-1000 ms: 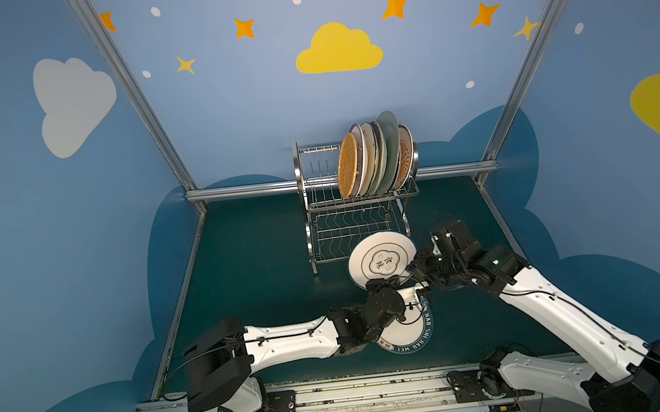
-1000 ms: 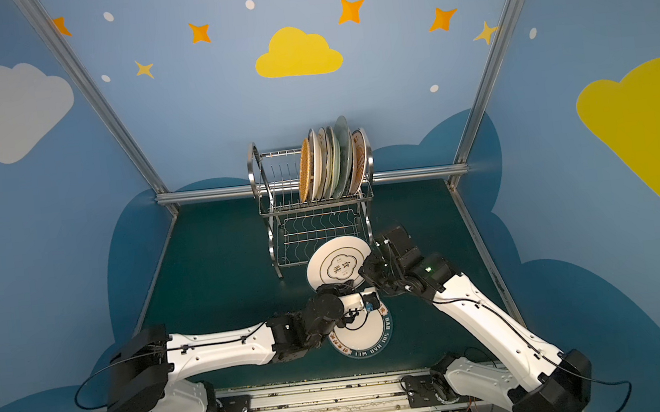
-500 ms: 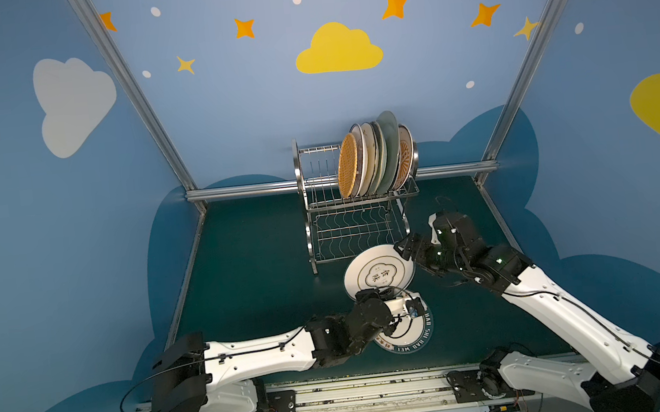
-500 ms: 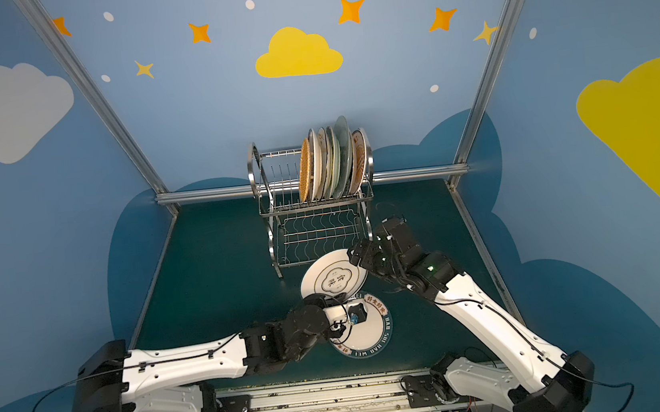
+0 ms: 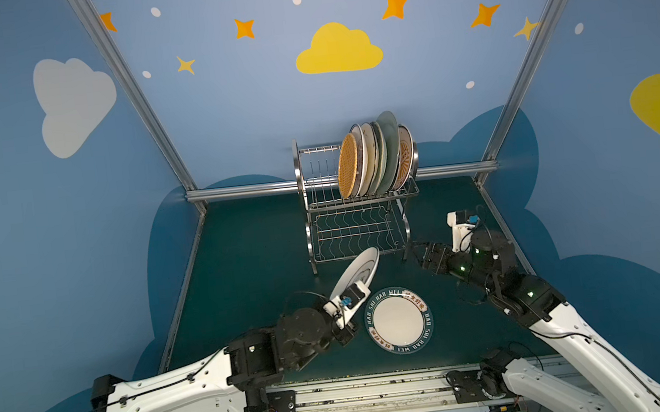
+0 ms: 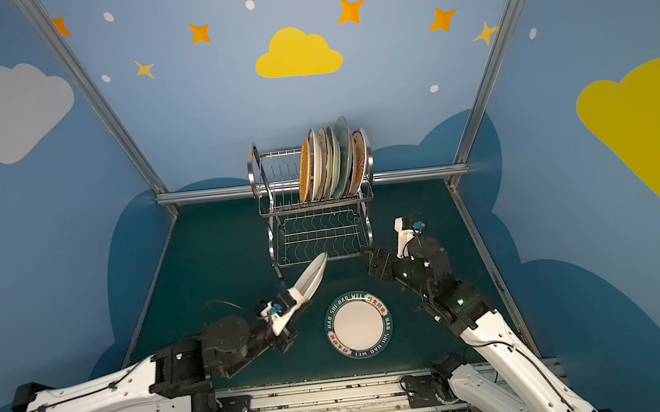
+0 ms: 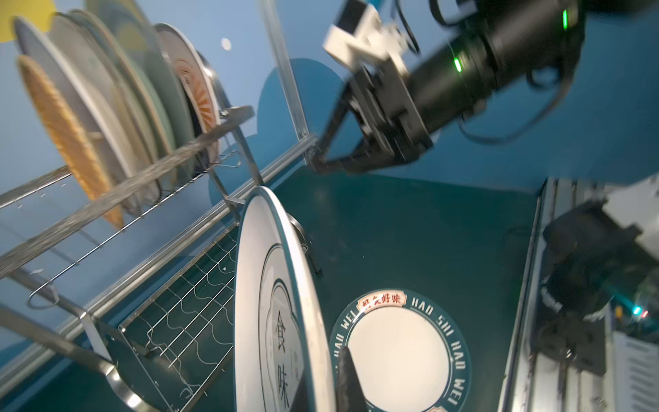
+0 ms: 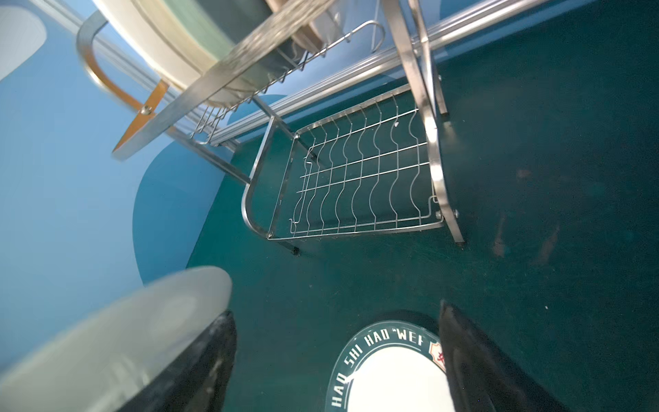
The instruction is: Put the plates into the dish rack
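Observation:
My left gripper (image 5: pixel 351 298) (image 6: pixel 288 303) (image 7: pixel 322 378) is shut on the rim of a white plate (image 5: pixel 359 271) (image 6: pixel 310 278) (image 7: pixel 249 303) with dark characters. The plate stands tilted steeply on edge, just in front of the dish rack (image 5: pixel 356 212) (image 6: pixel 316 212) (image 8: pixel 356 178). Several plates (image 5: pixel 373 160) (image 6: pixel 328 165) stand in the right half of the rack's upper tier. A teal lettered-rim plate (image 5: pixel 399 319) (image 6: pixel 358 324) (image 7: pixel 399 349) (image 8: pixel 392 378) lies flat on the green table. My right gripper (image 5: pixel 417 250) (image 6: pixel 367 255) (image 8: pixel 335 310) hangs open to the right of the rack's front leg, holding nothing.
An aluminium rail (image 5: pixel 243 191) runs along the table's back edge behind the rack, with slanted posts (image 5: pixel 132 94) at both corners. Blue walls close in on left and right. The arms' base rail (image 5: pixel 361 396) lines the front edge.
My right gripper has opened, let go of the white plate and drawn back to the right. My left gripper has kept the plate and turned it from nearly flat to steeply on edge.

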`<move>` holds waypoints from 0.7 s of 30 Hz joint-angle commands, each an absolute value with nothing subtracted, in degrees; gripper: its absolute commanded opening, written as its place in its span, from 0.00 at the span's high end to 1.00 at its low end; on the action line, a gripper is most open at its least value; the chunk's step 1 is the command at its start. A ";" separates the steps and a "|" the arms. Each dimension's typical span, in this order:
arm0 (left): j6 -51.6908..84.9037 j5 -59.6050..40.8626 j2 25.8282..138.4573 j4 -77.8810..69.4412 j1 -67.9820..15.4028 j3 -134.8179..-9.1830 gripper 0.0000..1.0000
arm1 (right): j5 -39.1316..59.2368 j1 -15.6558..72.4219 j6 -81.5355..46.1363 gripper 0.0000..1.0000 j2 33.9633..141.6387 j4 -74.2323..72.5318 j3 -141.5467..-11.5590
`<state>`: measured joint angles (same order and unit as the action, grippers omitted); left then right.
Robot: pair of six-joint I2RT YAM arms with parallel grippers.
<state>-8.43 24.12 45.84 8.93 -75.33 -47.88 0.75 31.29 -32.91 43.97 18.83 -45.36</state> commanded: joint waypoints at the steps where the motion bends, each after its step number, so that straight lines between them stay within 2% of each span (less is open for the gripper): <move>1: 3.00 26.31 42.39 8.74 -75.05 -54.48 0.96 | 4.50 31.46 -27.07 0.13 41.23 9.15 -40.16; 8: 4.76 31.73 49.37 7.90 -74.02 -72.79 0.96 | 12.41 32.89 -22.32 0.13 40.86 -1.20 -31.52; 13: 7.89 32.92 61.21 14.52 -67.09 -90.06 0.96 | 16.01 33.56 -21.79 0.13 39.05 -5.68 -27.71; 16: 10.83 25.87 65.56 12.45 -60.15 -92.38 0.96 | 17.93 33.85 -20.82 0.13 35.72 -7.05 -26.42; 21: 13.29 21.32 73.46 16.05 -52.60 -101.65 0.96 | 17.45 34.59 -18.74 0.13 28.45 -9.00 -23.57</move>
<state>10.57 25.74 72.12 15.81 -55.51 -97.84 16.27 34.06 -20.95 31.44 -4.84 -24.62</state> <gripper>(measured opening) 0.074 0.871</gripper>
